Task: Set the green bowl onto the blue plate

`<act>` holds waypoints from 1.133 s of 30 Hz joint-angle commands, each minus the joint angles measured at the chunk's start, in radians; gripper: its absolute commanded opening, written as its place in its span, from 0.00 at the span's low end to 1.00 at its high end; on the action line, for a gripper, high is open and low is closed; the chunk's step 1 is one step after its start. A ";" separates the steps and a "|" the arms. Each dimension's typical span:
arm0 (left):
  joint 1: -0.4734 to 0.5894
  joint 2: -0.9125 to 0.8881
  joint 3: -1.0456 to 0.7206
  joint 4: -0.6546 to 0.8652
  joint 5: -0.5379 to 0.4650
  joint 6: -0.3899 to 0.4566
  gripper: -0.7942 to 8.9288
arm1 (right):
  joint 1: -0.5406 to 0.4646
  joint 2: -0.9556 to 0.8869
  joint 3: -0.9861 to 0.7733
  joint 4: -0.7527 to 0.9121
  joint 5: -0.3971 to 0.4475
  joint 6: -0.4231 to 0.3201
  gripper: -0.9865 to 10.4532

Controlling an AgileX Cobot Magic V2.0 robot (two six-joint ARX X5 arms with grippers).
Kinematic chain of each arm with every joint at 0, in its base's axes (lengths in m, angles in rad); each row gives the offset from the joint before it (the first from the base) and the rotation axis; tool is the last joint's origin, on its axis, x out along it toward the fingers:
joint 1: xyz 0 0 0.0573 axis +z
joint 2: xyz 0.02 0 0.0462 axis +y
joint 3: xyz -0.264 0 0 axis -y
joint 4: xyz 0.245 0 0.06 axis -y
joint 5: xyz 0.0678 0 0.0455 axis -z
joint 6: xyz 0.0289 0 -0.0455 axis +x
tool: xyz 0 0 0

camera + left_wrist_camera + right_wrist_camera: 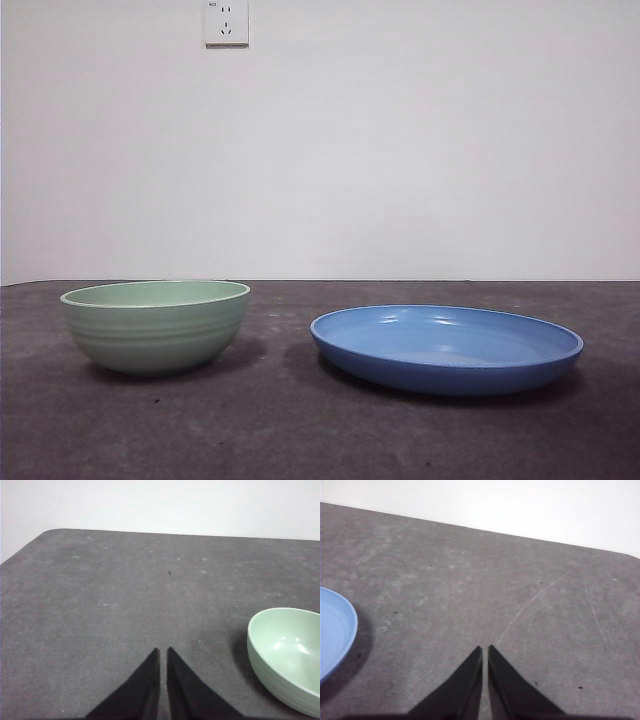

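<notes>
Green bowl [156, 325] first: on my front feed it stands upright on the dark grey worktop [280, 430], lower left of the frame, pale mint with faint ridges round its outside and a lighter rim. To its right, lower right of the frame, lies the blue plate [447, 350], wide and shallow with a raised rim, flat on the same surface. The two are apart, with a strip of bare worktop between them, and I see nothing in either one. Neither arm shows in this feed.

From the left wrist camera I see the left end effector [163, 652] with its two black jaws pressed together, tips all but touching, holding nothing. It hangs over bare worktop, and the green bowl [287, 655] sits off to one side of it, cut by the frame's edge at lower right, well apart from the tips.

My right wrist camera shows the right end effector [485, 650] in the same state, jaws drawn together and gripping nothing, above scuffed grey surface marked by a thin pale scratch. A slice of the blue plate [335, 632] shows at the left edge of that frame, apart from the tips.

Farther back on the front feed, a plain white wall [420, 150] rises behind the worktop, with a white socket [226, 22] at the top of the frame, left of centre.
</notes>
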 commanded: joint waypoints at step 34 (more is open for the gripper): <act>-0.064 0.571 0.750 -0.154 0.233 -0.174 0.10 | 0.000 0.415 0.707 -0.269 -0.470 0.447 0.10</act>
